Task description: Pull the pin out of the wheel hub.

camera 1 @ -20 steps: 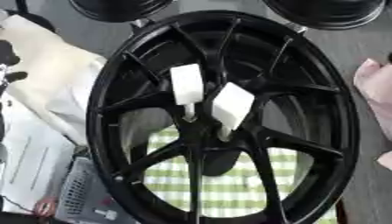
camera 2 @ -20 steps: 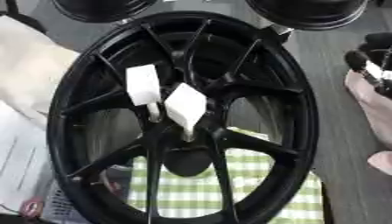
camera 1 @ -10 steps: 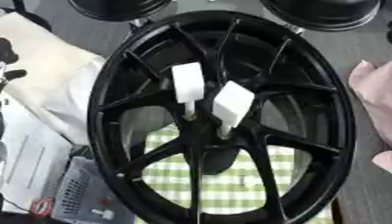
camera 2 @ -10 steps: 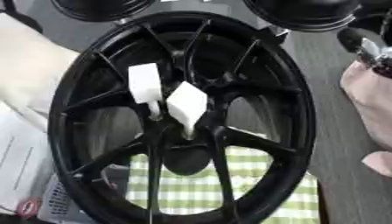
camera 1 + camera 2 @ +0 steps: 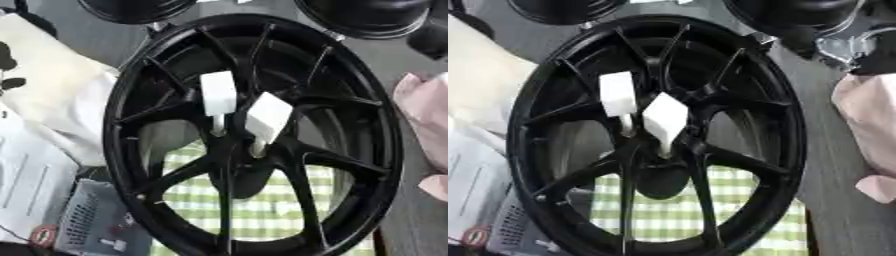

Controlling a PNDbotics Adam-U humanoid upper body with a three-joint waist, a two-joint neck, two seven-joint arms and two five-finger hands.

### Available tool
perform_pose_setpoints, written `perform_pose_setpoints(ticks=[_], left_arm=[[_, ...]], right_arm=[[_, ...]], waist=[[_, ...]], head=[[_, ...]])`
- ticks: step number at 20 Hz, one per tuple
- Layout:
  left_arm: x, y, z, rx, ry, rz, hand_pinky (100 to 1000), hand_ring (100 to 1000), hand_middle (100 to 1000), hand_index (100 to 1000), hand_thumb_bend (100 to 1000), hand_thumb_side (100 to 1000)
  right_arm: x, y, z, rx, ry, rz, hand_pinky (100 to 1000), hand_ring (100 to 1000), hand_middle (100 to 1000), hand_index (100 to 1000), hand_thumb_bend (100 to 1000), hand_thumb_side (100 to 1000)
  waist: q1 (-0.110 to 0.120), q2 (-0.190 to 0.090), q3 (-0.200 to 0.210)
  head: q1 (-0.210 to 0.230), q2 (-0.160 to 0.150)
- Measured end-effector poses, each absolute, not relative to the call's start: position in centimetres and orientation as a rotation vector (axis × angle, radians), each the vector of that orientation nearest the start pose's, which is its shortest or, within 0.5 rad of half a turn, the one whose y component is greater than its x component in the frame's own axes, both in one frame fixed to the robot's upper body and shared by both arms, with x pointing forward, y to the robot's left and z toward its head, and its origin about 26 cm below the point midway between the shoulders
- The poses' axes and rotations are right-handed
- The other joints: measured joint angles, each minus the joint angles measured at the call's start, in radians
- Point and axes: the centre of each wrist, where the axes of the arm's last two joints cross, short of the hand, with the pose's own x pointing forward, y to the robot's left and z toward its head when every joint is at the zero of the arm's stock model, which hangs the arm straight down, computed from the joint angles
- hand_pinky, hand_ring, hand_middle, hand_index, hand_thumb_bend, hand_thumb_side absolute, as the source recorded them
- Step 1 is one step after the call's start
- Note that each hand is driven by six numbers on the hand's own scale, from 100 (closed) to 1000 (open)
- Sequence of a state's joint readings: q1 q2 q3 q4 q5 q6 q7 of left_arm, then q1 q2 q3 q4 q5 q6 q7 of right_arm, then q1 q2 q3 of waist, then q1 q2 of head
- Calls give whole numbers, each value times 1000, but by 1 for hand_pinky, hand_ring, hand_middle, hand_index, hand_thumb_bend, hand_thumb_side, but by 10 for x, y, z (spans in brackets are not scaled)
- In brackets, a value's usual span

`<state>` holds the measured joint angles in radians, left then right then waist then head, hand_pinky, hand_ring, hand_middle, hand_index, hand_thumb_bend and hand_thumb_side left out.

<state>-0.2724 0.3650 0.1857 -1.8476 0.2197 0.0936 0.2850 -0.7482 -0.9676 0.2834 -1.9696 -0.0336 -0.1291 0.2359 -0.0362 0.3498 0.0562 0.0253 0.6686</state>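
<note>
A black spoked wheel hub (image 5: 122,145) lies flat and fills most of both views. Two white pins with block-shaped heads stand in its centre: one upright (image 5: 218,94), one tilted to the right (image 5: 268,118). Their thin stems enter the hub near its middle. My right hand (image 5: 857,46), black and silver, shows at the upper right corner, beyond the hub's rim and well apart from both pins. Its fingers are blurred. Nothing touches the pins. My left hand shows at the left edge of the left eye's view.
A green checked cloth (image 5: 262,210) lies under the hub. White cloth (image 5: 52,95) and papers (image 5: 22,190) lie to the left, a grey basket (image 5: 87,225) at the lower left. A pink cloth (image 5: 872,130) lies on the right. More dark wheels (image 5: 367,15) stand at the far edge.
My right hand has moved away from the pink cloth toward the upper right corner. The hub and both pins have stayed where they were.
</note>
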Motion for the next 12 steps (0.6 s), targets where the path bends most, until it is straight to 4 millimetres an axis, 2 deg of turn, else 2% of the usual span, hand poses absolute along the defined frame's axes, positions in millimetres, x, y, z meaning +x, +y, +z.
perform_pose_setpoints(ticks=[5,11,12], left_arm=[[313,327,179,317,-2057,195,652,737,598,721,696,504],[313,328,179,319,-2057,192,652,737,598,721,695,504],[313,328,179,319,-2057,192,652,737,598,721,695,504]], right_arm=[[300,-236,354,551,2562,-2089,865,781,738,792,524,322],[319,-220,355,560,2299,-2234,865,782,739,792,530,311],[323,-220,354,559,2271,-2253,868,788,744,795,561,267]], waist=[[-4,-8,8],[-7,-13,6],[-7,-14,7]], head=[[-18,4],[-27,8],[-28,8]])
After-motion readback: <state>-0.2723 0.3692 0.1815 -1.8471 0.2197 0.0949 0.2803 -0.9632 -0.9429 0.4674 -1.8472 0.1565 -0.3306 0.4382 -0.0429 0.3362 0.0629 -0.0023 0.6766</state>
